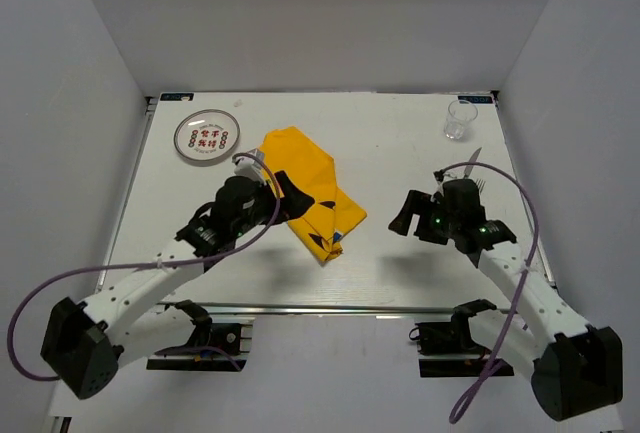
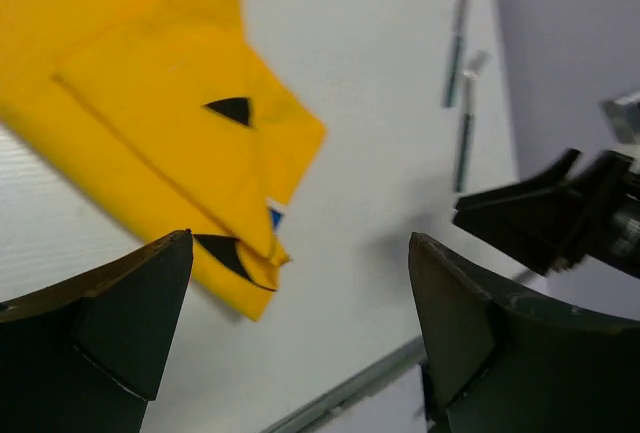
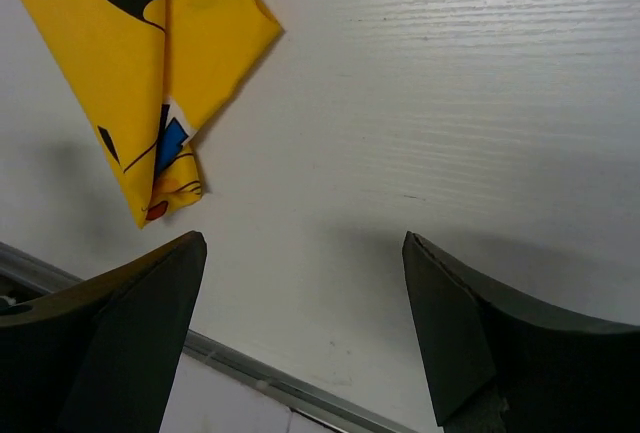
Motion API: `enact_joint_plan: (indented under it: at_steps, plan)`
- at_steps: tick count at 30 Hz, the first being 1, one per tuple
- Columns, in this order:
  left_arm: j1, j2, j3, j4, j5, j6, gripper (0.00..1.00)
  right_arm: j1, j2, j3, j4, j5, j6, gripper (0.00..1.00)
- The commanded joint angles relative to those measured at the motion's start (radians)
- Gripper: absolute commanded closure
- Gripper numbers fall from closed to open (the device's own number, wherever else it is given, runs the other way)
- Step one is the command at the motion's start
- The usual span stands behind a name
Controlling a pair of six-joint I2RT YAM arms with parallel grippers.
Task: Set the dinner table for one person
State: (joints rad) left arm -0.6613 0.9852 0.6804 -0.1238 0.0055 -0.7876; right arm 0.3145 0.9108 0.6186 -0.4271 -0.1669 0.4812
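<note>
- Left gripper (image 1: 295, 198) has its jaws spread wide with nothing between them. It hangs at the near left edge of the yellow cloth (image 1: 305, 193).
- From its own wrist camera, the two dark fingers (image 2: 120, 313) frame bare tabletop, and the cloth's folded corner lies just ahead of them.
- Right gripper (image 1: 407, 211) is also wide open and holds nothing. It points left toward the cloth but stays well apart from it, over bare white surface.
- The dinner table (image 1: 400, 153) fills the whole work area under both arms, white with faint plank lines. Its metal rail (image 1: 330, 308) runs along the near edge.
- A patterned plate (image 1: 207, 138) sits at the far left, just beyond the cloth.
- A clear glass (image 1: 457, 120) stands upright at the far right corner.
- Two slim pieces of cutlery (image 2: 467, 123) lie near the right edge, between the glass and the right arm.
</note>
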Motion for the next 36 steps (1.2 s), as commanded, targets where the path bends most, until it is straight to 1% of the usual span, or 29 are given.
enact_joint_plan:
  at_steps: [1, 3, 4, 5, 6, 7, 8, 11, 13, 15, 17, 20, 24, 27, 31, 33, 34, 36]
  plan:
    - [-0.004, 0.142, 0.06, -0.11, -0.157, -0.029, 0.02, 0.005, 0.093, -0.026, 0.244, -0.081, 0.112, 0.16]
    - [-0.004, 0.22, 0.122, -0.152, -0.211, -0.048, 0.02, 0.008, 0.138, -0.028, 0.312, -0.091, 0.135, 0.18]
    - [0.005, 0.303, 0.152, -0.195, -0.22, -0.048, 0.02, 0.009, 0.173, -0.025, 0.326, -0.083, 0.154, 0.18]
    - [0.005, 0.344, 0.23, -0.23, -0.267, -0.071, 0.02, 0.012, 0.19, -0.022, 0.339, -0.079, 0.161, 0.18]
    - [0.005, 0.383, 0.269, -0.269, -0.291, -0.087, 0.02, 0.014, 0.204, -0.014, 0.355, -0.079, 0.166, 0.18]
    - [0.005, 0.453, 0.303, -0.314, -0.306, -0.087, 0.02, 0.018, 0.226, -0.013, 0.361, -0.088, 0.174, 0.19]
    - [0.005, 0.483, 0.362, -0.329, -0.337, -0.087, 0.02, 0.02, 0.232, -0.011, 0.367, -0.097, 0.178, 0.19]
    - [0.017, 0.568, 0.425, -0.376, -0.374, -0.091, 0.05, 0.028, 0.218, -0.029, 0.398, -0.114, 0.186, 0.19]
    - [0.017, 0.593, 0.435, -0.337, -0.378, -0.069, 0.06, 0.028, 0.204, -0.049, 0.404, -0.112, 0.188, 0.18]
    - [0.026, 0.621, 0.433, -0.313, -0.395, -0.055, 0.12, 0.029, 0.198, -0.065, 0.404, -0.115, 0.181, 0.19]
    - [0.026, 0.668, 0.452, -0.341, -0.406, -0.065, 0.17, 0.032, 0.191, -0.075, 0.404, -0.118, 0.178, 0.18]
    - [0.026, 0.701, 0.452, -0.337, -0.403, -0.078, 0.17, 0.029, 0.185, -0.091, 0.406, -0.121, 0.171, 0.18]
    - [0.026, 0.708, 0.401, -0.229, -0.375, -0.084, 0.17, 0.031, 0.186, -0.1, 0.413, -0.146, 0.157, 0.18]
    - [0.026, 0.74, 0.409, -0.211, -0.371, -0.087, 0.18, 0.029, 0.18, -0.111, 0.416, -0.164, 0.152, 0.18]
    - [0.026, 0.773, 0.436, -0.2, -0.374, -0.087, 0.22, 0.031, 0.154, -0.143, 0.41, -0.163, 0.146, 0.18]
    - [0.026, 0.793, 0.45, -0.2, -0.377, -0.087, 0.28, 0.031, 0.142, -0.148, 0.406, -0.161, 0.139, 0.18]
    - [0.026, 0.799, 0.455, -0.206, -0.377, -0.088, 0.29, 0.031, 0.137, -0.151, 0.4, -0.16, 0.138, 0.18]
    - [0.026, 0.81, 0.458, -0.211, -0.377, -0.096, 0.36, 0.028, 0.131, -0.151, 0.392, -0.155, 0.132, 0.18]
